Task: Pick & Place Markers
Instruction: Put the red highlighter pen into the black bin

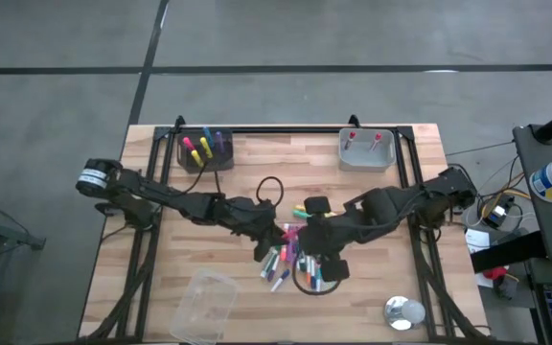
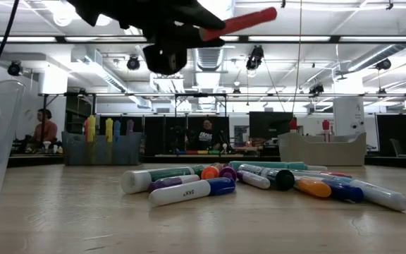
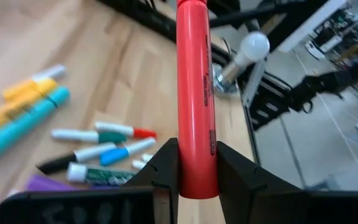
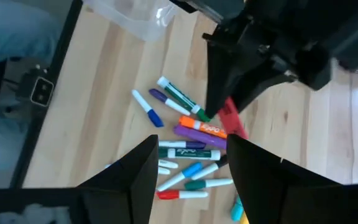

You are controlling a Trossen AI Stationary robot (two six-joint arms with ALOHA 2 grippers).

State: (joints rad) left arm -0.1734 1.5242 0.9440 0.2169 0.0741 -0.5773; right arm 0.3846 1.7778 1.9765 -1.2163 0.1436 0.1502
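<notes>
A heap of markers (image 1: 290,261) in mixed colours lies flat on the wooden table (image 1: 381,253) near its middle; the low view shows it as a row (image 2: 259,180). My left gripper (image 1: 276,237) hovers over the heap's left side, shut on a red marker (image 3: 196,93), which also shows high in the low view (image 2: 240,22). My right gripper (image 4: 191,152) hangs open above the heap's right side (image 1: 317,251), pointing steeply down, with nothing between its fingers. Three more markers, two yellow and one teal, lie just beyond the heap. My left gripper pinches the red marker by one end (image 3: 197,177) between its two fingers (image 3: 166,165). The marker sticks forward out of the gripper, in line with the fingers, not across them. It is lifted clear above the heap, close to level, its free end (image 2: 270,13) a little higher.
A dark bin (image 1: 206,151) with upright markers stands at the far left, a grey bin (image 1: 366,149) at the far right. A clear plastic container (image 1: 202,305) lies near the front left, a round metal object (image 1: 403,311) at the front right. A black cable loop (image 1: 269,189) sticks up from my left arm.
</notes>
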